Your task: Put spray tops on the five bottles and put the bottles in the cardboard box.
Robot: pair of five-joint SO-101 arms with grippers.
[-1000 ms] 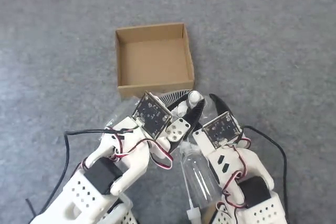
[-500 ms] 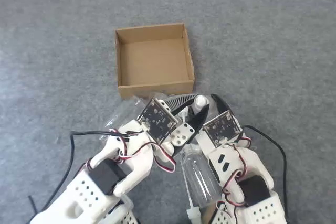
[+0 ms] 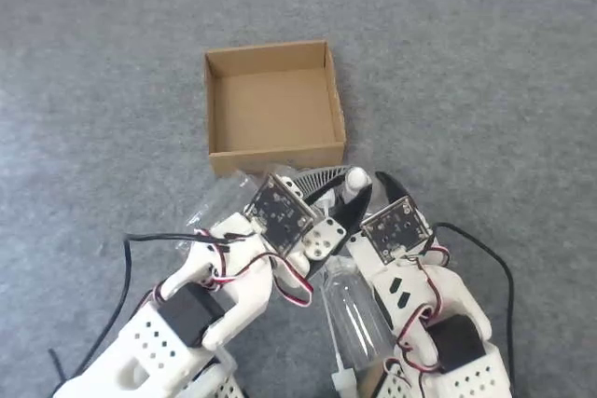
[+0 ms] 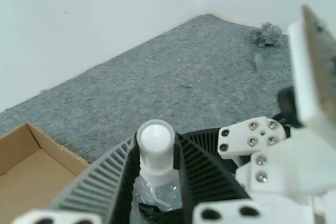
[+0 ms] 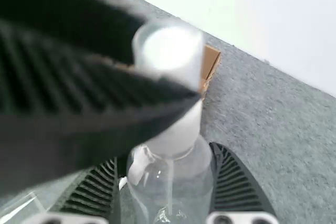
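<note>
A white spray top [image 4: 155,139] sits on the neck of a clear bottle [image 5: 170,182], just in front of the cardboard box [image 3: 275,154]. My left gripper [image 4: 156,156] is shut on the spray top, its ribbed black fingers on either side of it. Lower down, my right gripper [image 5: 165,156] is shut on the bottle's shoulder and keeps it upright. In the high view the spray top [image 3: 354,180] shows between the left gripper [image 3: 347,193] and the right gripper [image 3: 375,195]. The box holds nothing.
A second clear bottle [image 3: 353,316] lies on the grey carpet between the two arms. Another clear bottle [image 3: 216,204] lies beside the left arm. A black cable [image 3: 121,277] loops off at the left. Open carpet lies behind the box and to both sides of it.
The left gripper has shifted slightly to the right with the spray top, closer over the bottle held by the right gripper. The right arm has barely moved.
</note>
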